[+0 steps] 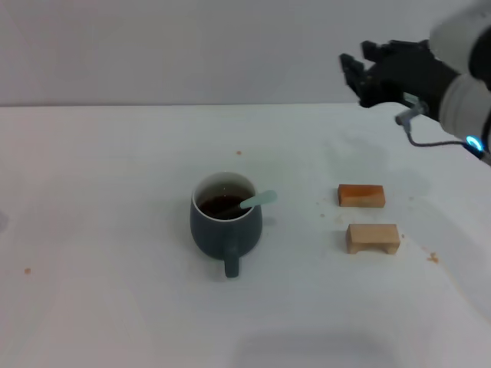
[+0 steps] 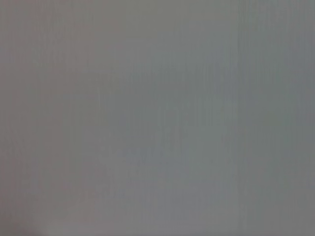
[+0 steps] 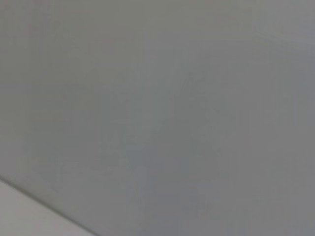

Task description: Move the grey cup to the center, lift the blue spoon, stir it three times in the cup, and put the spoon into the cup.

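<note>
Cup (image 1: 225, 224) sat mid-worktop (image 1: 115, 215), spoon (image 1: 256, 202) already in it; I judged task done. Right pincer (image 1: 360, 65) was apart, empty, raised.

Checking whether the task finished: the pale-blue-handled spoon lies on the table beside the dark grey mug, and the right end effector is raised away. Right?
Not quite. The head view shows the pale-blue-handled spoon resting inside the dark grey mug, not on the table. The right end effector is indeed raised away.

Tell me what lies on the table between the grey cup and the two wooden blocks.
Nothing: in the head view the table is bare between the grey cup and both wooden blocks. Only the blue spoon handle leans over the rim that way.
</note>
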`<state>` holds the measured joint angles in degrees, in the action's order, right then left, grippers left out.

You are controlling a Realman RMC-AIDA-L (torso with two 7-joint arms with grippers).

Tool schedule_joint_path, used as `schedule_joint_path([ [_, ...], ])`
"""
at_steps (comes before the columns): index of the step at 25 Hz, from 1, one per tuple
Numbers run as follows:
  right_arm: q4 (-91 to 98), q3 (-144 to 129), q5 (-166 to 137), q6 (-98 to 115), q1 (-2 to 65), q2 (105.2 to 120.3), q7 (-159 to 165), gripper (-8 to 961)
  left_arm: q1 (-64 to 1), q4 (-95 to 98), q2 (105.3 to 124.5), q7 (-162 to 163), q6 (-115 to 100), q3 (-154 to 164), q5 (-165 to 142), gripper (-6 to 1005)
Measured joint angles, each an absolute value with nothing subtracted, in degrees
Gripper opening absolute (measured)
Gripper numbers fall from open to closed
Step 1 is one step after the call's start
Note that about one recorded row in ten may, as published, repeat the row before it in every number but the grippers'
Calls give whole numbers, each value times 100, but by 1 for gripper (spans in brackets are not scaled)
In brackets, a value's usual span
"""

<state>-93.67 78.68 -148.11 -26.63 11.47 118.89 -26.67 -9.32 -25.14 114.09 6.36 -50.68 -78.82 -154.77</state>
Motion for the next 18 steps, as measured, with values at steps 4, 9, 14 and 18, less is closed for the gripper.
schedule_joint_path([
  [4, -9021, 7686, -14818, -1762, 747, 11891, -2813, 291, -932, -2513, 11424, 645, -5067, -7866, -15478, -2],
  [9, -8541, 7554, -14764, -814, 420, 11892, -2834, 292, -912, -2516, 11439, 664, -5057, -7857, -15477, -2],
  [14, -8156, 7357, -14758, 80, 126, 11890, -2818, 289, -905, -2519, 11464, 721, -5035, -7862, -15477, -2],
  [18, -7472, 7000, -14756, 1355, -26, 11884, -2788, 284, -905, -2521, 11485, 729, -5030, -7876, -15477, -2],
])
